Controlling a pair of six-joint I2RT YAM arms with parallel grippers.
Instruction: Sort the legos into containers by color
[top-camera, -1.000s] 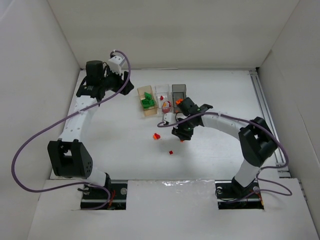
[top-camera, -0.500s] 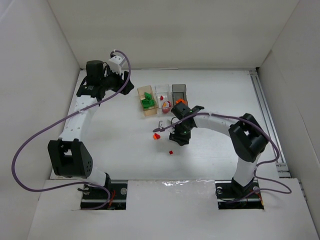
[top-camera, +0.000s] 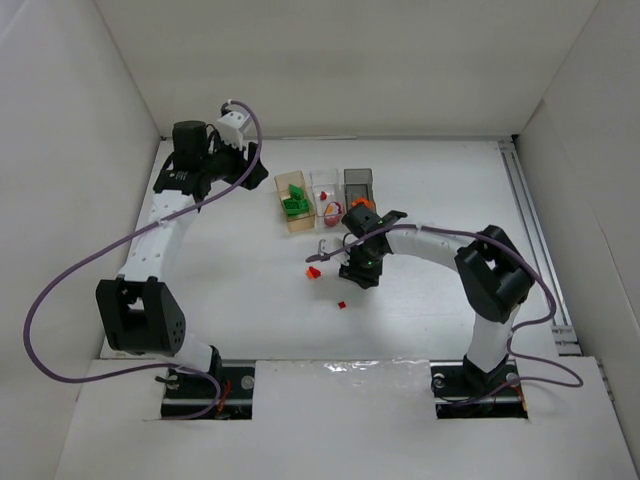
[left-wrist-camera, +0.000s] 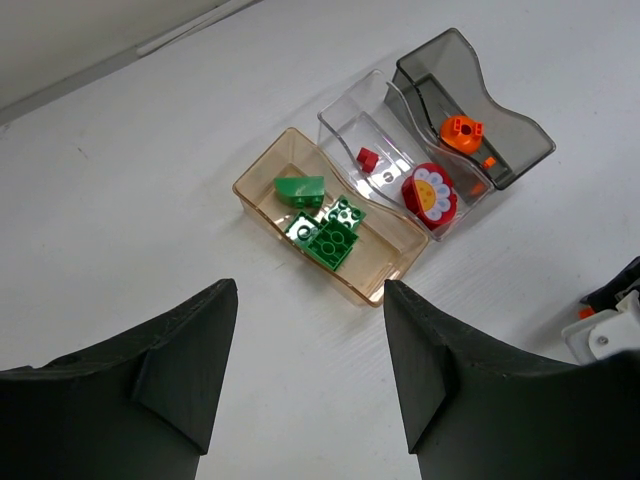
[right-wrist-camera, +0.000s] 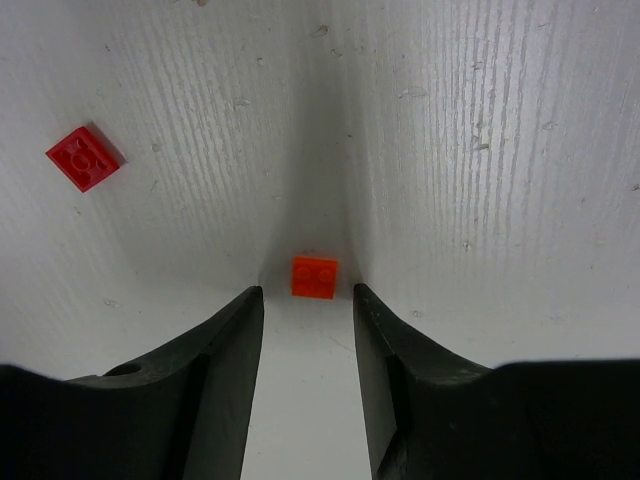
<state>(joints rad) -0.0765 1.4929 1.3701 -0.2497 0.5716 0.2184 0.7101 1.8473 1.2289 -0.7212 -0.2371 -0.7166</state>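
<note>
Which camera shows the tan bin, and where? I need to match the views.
Top external: tan bin just above centre, leftmost in its row.
Left wrist: tan bin at centre, running diagonally.
Right wrist: not in it.
Shared landmark: the green bricks inside it.

A flat white tabletop (top-camera: 240, 270), finely scuffed, forms the floor. 3 plain white panels enclose it: the left wall (top-camera: 60, 150), the back wall (top-camera: 350, 60) and the right wall (top-camera: 600, 150). A silver metal rail (top-camera: 537, 235) runs along the tabletop's right edge. Light is even, shadows soft.
</note>
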